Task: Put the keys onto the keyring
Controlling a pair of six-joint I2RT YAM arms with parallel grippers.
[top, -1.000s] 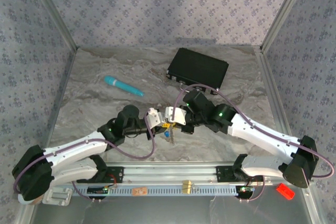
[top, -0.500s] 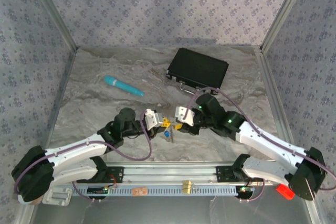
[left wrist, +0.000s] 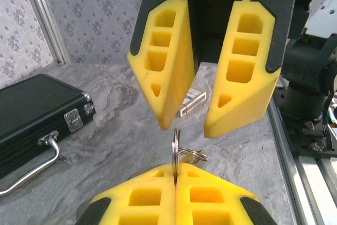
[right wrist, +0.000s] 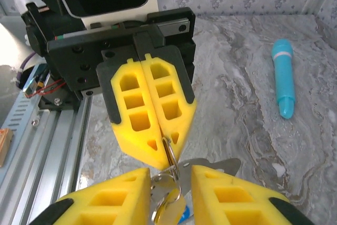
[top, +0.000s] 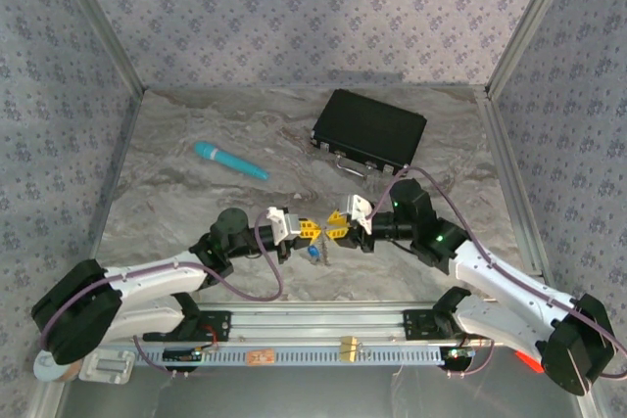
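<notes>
Keyring (left wrist: pixel 175 142) stands edge-on, clenched in my left claw (left wrist: pixel 175 175) above the table (left wrist: pixel 105 146), presenting its coil to my right claw (left wrist: pixel 187 124), which is released and flanks the keys (right wrist: pixel 164 187) hanging beneath, likely ready for threading.

Yellow claws (left wrist: pixel 189 128); cables (top: pixel 257 297) seemingly purple.

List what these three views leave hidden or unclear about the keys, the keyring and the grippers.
Top view: the keys, below the left gripper and right gripper, are too small to tell whether any is threaded.
Left wrist view: the lower part of the keyring is hidden between the left fingers.
Right wrist view: the keys' blades are largely cut off by the bottom edge.
</notes>
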